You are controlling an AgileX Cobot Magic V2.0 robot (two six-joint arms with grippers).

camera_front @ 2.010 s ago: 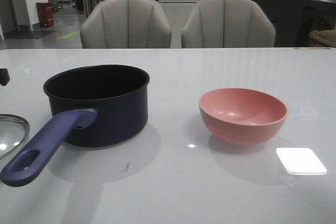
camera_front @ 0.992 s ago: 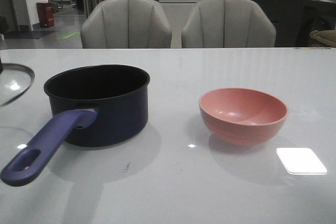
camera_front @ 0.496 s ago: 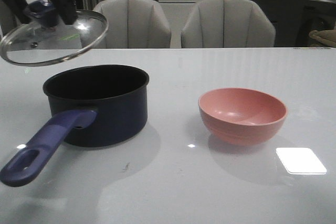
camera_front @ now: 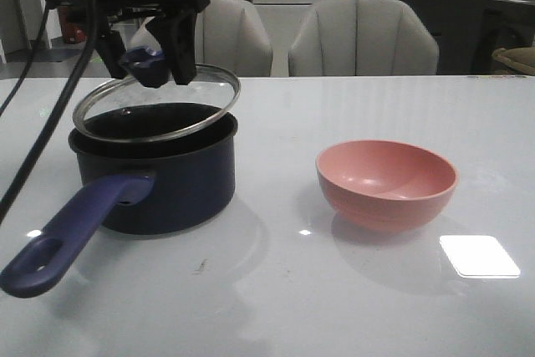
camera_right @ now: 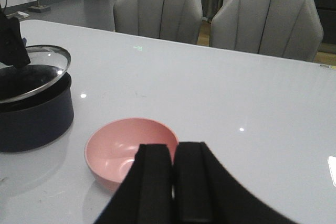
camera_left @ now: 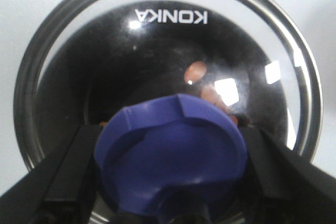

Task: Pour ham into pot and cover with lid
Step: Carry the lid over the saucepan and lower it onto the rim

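Left gripper fingers clamped on the knob of the lid. Lid hangs tilted under the fingers, just above the pot, near edge low by the rim; contact can't be told. Pot handle runs from below the fingers toward the camera. Through the glass, left wrist view shows ham, orange-pink pieces on the pot floor beneath the fingers. Right gripper fingers pressed together, holding nothing, hovering on the near side of the bowl. Bowl sits on the surface, well apart from the pot.
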